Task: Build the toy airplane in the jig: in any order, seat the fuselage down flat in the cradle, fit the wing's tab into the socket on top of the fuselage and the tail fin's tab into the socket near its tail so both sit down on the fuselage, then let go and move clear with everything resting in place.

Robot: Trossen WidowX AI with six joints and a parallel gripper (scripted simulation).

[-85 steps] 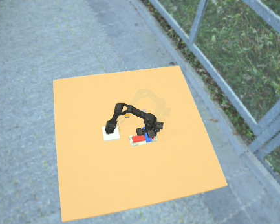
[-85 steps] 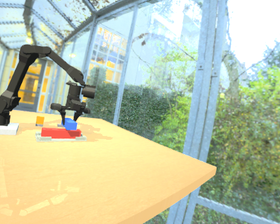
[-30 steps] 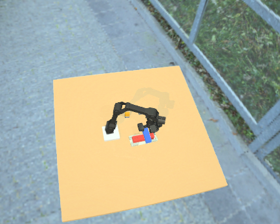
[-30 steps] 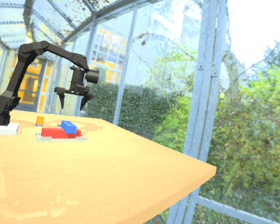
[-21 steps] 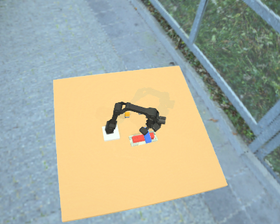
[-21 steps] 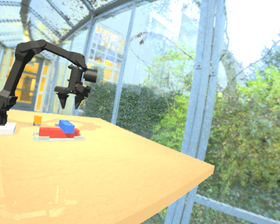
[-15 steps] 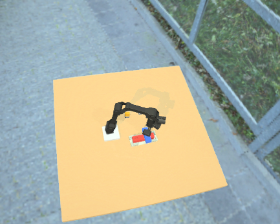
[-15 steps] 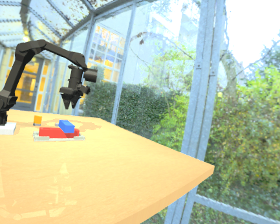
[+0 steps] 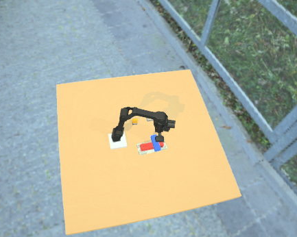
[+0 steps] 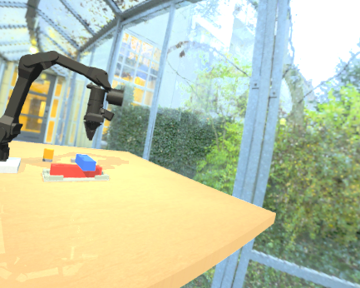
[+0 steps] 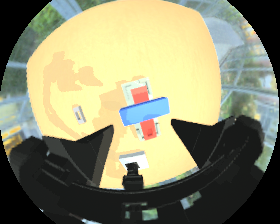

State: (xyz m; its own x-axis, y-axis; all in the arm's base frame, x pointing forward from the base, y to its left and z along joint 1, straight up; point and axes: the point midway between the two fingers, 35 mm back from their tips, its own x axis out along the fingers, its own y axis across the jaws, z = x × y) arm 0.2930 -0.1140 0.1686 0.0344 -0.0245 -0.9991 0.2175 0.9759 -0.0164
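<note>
— Hovering wide open and empty, the tool (image 9: pixel 159 138) (image 10: pixel 90 136) (image 11: pixel 143 125) should probably turn and fetch the orange fin (image 9: pixel 135 121) (image 10: pixel 48 154) next, right?

— Yep, wing's (image 9: pixel 156 143) (image 10: pixel 86 162) (image 11: pixel 145 111) across the red fuselage (image 9: pixel 147 146) (image 10: pixel 66 171) (image 11: pixel 140 93); grip squarely.

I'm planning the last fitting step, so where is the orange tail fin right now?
In the top view, the orange tail fin stands on the table, beyond the jig, near the arm's white base plate.
</note>
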